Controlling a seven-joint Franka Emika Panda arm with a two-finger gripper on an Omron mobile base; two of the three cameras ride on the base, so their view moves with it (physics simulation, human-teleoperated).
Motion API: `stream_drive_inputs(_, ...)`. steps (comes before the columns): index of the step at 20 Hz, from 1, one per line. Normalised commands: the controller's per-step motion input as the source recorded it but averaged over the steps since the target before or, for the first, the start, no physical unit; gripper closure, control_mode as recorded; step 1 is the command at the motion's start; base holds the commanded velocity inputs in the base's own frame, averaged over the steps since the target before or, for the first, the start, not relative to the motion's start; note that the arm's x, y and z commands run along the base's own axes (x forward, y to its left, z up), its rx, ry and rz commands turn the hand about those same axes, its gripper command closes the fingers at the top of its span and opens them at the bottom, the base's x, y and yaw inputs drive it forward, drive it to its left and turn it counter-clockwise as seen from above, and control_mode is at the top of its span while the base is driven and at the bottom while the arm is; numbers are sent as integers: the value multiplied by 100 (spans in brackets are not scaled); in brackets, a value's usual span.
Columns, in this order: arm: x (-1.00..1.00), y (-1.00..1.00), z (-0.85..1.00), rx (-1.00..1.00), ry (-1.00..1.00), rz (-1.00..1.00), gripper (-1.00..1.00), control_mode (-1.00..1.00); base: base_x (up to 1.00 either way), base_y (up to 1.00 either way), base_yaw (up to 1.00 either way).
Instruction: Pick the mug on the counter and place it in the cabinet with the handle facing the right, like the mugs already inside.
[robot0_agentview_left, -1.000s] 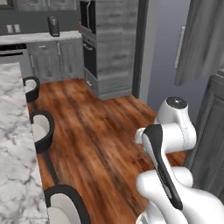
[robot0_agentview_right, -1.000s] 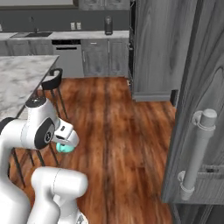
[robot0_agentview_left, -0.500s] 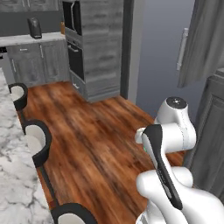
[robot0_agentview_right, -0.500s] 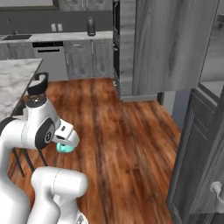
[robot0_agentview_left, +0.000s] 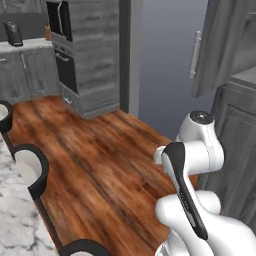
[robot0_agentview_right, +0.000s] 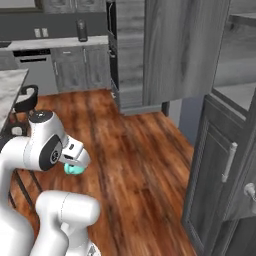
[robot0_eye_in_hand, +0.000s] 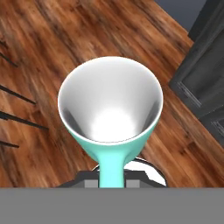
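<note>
The tool (robot0_eye_in_hand: 112, 180) is clamped tight on the loop handle of the small teal-green ceramic mug (robot0_eye_in_hand: 111, 107) with the glossy white interior. In the hand view the handle runs straight down from the bowl into the tool, and the mug's open mouth faces the camera, directly ahead of the tool. The fingertips themselves are mostly hidden behind the handle, so how they meet it cannot be made out exactly.

Beyond the mug, well apart from it, lies the reddish-brown wooden plank floor (robot0_eye_in_hand: 39, 52). To the upper right of the tool in that view, the corner of a dark grey panelled door (robot0_eye_in_hand: 203, 78) comes in.

In the right base view the mug (robot0_agentview_right: 75, 169) shows as a teal patch tucked just under the white hand, close to the robot's body, held clear above the floor (robot0_agentview_right: 135, 150). Off to the right of the tool stands the tall grey wood-grain cabinet (robot0_agentview_right: 212, 185) with panelled lower doors and a light-grey bar handle (robot0_agentview_right: 229, 161); one upper door stands swung open above it. To the left of the tool, an edge of the white marble surface (robot0_agentview_right: 9, 92) with grey veins shows.

In the left base view the marble surface (robot0_agentview_left: 17, 220) sits at lower left, with black-rimmed round stools (robot0_agentview_left: 31, 167) just beside it.
</note>
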Motion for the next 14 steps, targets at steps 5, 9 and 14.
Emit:
stream_drive_inputs(5, 0, 0, 0, 0, 0, 0, 100, 100, 5, -18, -25)
stream_drive_inputs(9, 0, 0, 0, 0, 0, 0, 100, 100, 0, -18, -29)
stream_drive_inputs(14, 0, 0, 0, 0, 0, 0, 100, 100, 5, -15, -40)
